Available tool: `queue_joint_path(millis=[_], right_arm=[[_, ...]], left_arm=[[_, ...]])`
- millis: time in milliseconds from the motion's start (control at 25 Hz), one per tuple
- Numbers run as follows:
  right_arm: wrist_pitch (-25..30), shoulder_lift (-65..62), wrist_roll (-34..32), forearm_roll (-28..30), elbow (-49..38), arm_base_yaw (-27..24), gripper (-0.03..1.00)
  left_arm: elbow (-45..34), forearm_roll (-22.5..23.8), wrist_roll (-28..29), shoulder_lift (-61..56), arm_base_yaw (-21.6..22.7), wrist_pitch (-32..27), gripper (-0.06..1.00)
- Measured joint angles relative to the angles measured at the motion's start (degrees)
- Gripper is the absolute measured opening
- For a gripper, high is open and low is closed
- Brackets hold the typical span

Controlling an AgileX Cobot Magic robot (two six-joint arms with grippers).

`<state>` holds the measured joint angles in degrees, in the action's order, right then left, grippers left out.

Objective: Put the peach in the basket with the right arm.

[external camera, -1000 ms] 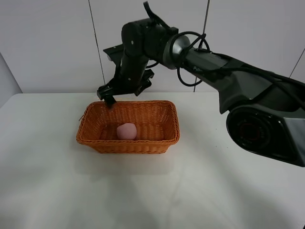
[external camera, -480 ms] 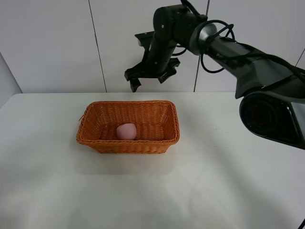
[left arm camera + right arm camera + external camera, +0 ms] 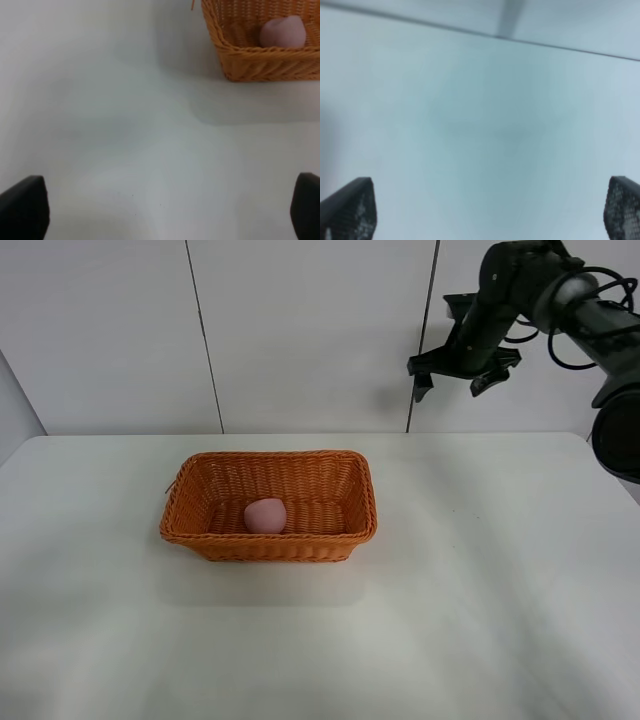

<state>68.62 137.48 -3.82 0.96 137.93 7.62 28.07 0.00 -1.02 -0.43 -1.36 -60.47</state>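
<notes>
The pale pink peach (image 3: 265, 516) lies inside the orange wicker basket (image 3: 195, 526) near the middle of the table. In the left wrist view the peach (image 3: 282, 32) rests behind the basket's braided rim (image 3: 260, 54). My right gripper (image 3: 449, 380) hangs high at the upper right, far from the basket, open and empty. Its two mesh-padded fingertips (image 3: 350, 209) stand wide apart over bare white table. The left gripper (image 3: 160, 207) is open too, its dark fingertips (image 3: 22, 207) wide apart above the table beside the basket.
A white panelled wall (image 3: 300, 330) with dark vertical seams rises behind the white table (image 3: 450, 620). The right arm's black links and cables (image 3: 600, 310) fill the upper right corner.
The right arm has swung from above the basket's back rim far to the right, gripper empty. The peach has stayed in the basket.
</notes>
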Motion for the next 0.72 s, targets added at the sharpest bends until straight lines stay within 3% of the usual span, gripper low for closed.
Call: queue_joint_path(millis=[280, 720], right_arm=[[0.86, 0.00, 0.00, -0.38, 0.00, -6.92, 0.70], [1.04, -3.22, 0.93, -3.42, -0.42, -7.23, 0.70]], left_arm=[[0.00, 0.00, 0.00, 0.00, 0.00, 0.00, 0.99], [0.00, 0.00, 0.00, 0.00, 0.00, 0.00, 0.99]])
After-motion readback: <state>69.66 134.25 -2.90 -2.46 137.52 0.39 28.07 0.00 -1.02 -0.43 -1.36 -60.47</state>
